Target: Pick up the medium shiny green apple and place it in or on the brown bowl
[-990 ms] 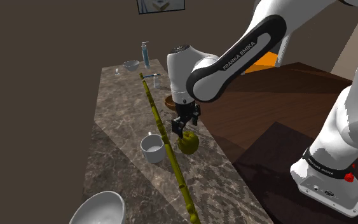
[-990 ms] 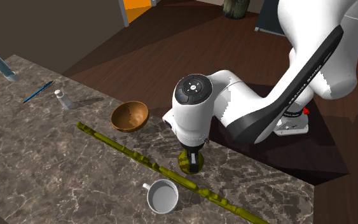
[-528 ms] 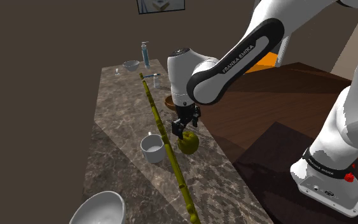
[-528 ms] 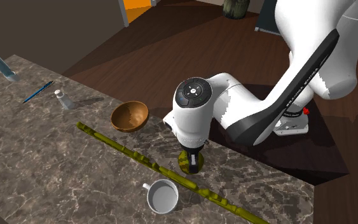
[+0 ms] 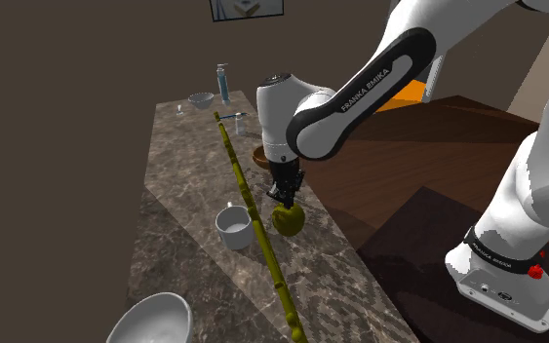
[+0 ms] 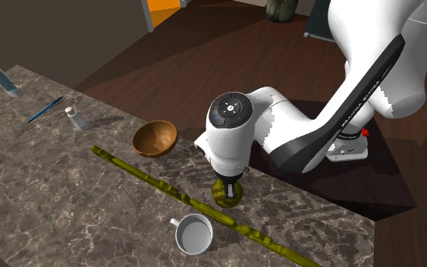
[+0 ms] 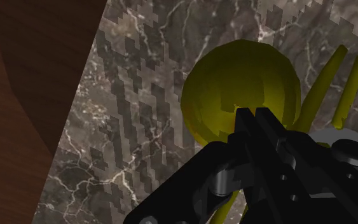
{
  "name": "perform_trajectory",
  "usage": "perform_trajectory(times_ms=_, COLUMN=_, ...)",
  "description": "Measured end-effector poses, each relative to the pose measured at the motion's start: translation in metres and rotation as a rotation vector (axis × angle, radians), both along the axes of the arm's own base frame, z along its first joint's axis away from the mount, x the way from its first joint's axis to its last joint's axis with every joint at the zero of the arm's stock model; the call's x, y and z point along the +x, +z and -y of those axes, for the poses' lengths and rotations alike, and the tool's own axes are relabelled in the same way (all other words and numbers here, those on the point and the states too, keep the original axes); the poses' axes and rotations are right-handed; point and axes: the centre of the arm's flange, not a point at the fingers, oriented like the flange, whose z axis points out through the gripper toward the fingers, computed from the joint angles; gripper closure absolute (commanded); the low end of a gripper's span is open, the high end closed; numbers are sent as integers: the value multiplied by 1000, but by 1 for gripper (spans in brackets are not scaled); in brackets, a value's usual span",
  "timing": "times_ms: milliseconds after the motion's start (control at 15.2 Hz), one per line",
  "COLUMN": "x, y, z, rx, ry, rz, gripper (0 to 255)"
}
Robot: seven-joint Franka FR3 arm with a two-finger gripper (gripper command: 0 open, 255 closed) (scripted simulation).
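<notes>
Zero steps done tbh. Gripper fingers pinched together, nothing between them, tips right at top of green apple. Apple sits on marble counter just under jaws. Brown bowl further off, empty. Grasp, lift, drop all left.

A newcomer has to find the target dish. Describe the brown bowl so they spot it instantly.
Start at the dark marbled counter and follow the long yellow-green stalk lying across it. Between that stalk and the counter edge facing the dark brown floor sits the brown bowl, empty and apart from the yellow-green apple. It is the sole brown, round dish; the cup beyond the stalk is white.
</notes>
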Motion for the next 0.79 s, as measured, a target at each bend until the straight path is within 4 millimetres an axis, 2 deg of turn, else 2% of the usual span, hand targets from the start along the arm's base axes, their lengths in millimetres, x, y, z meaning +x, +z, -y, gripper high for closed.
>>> perform_trajectory(times_ms=264, x=0, y=2, z=0, rx=0, ry=0, rz=-1, gripper=255)
perform_trajectory(times_ms=792, x=0, y=41, z=1, rx=0, ry=0, rz=-1, gripper=255)
